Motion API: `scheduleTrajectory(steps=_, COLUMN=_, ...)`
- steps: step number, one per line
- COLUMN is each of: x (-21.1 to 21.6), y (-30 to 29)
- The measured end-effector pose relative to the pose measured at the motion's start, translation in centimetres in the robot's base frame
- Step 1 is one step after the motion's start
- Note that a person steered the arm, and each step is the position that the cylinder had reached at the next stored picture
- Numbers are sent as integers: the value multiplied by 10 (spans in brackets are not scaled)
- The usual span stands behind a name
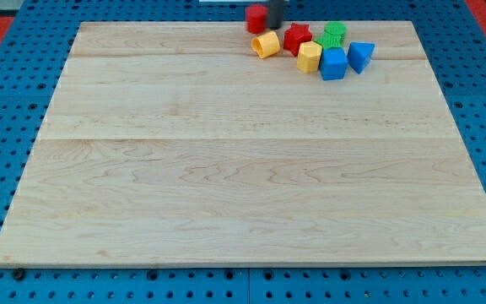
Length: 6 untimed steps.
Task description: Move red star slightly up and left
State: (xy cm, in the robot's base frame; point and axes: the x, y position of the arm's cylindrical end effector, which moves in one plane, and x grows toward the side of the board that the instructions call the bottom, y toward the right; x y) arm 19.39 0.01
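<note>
The red star lies near the board's top edge, in a tight cluster of blocks. My tip is just up and to the left of the star, close to it; I cannot tell if they touch. A second red block, shape unclear, sits right against the rod's left side at the board's top edge. A yellow cylinder-like block lies just below my tip, to the left of the star.
A yellow block sits below and right of the star. A green block is to the star's right. A blue cube and a blue triangular block lie further right. The wooden board rests on blue pegboard.
</note>
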Motion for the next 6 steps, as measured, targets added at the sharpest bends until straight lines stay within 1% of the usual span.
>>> scheduleTrajectory(steps=1, x=22, y=-69)
scheduleTrajectory(steps=2, x=38, y=-61)
scheduleTrajectory(steps=3, x=76, y=5)
scheduleTrajectory(steps=4, x=76, y=95)
scheduleTrajectory(steps=5, x=54, y=120)
scheduleTrajectory(steps=6, x=30, y=116)
